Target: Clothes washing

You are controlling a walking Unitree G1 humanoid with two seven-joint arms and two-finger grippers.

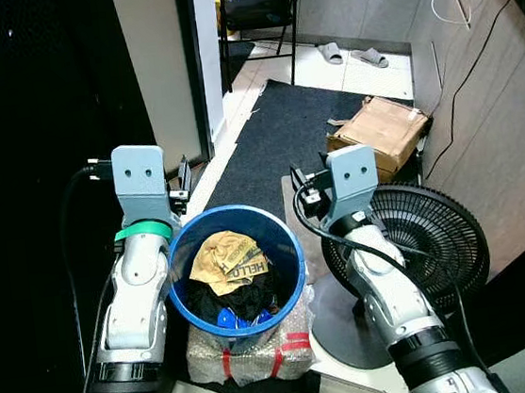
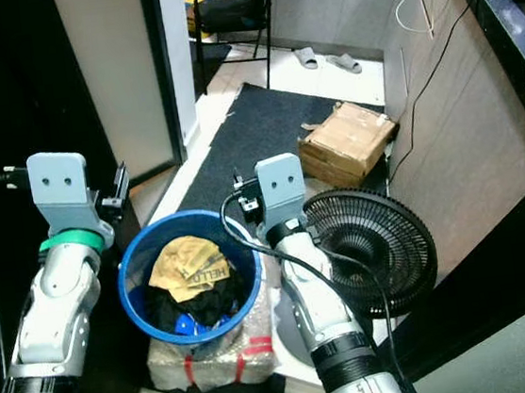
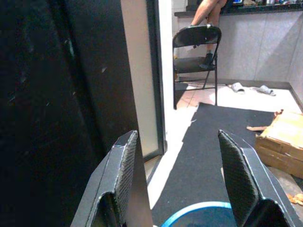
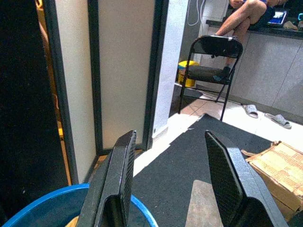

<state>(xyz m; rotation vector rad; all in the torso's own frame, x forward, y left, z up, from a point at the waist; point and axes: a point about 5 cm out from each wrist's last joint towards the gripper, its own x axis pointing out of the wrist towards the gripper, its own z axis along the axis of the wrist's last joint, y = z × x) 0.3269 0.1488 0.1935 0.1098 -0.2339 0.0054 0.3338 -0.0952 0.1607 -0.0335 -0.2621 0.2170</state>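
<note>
Left eye view shows clothes in the bucket; wrist views show both hands open.

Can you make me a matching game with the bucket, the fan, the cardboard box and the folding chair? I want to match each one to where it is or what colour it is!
Things:
1. bucket
2. fan
3. cardboard box
4. folding chair

Clues:
A. brown, lying on the dark mat
B. blue, with clothes inside
C. black, a person rests a foot on it
D. black, round, beside the right arm

Pairs: 1-B, 2-D, 3-A, 4-C
</note>
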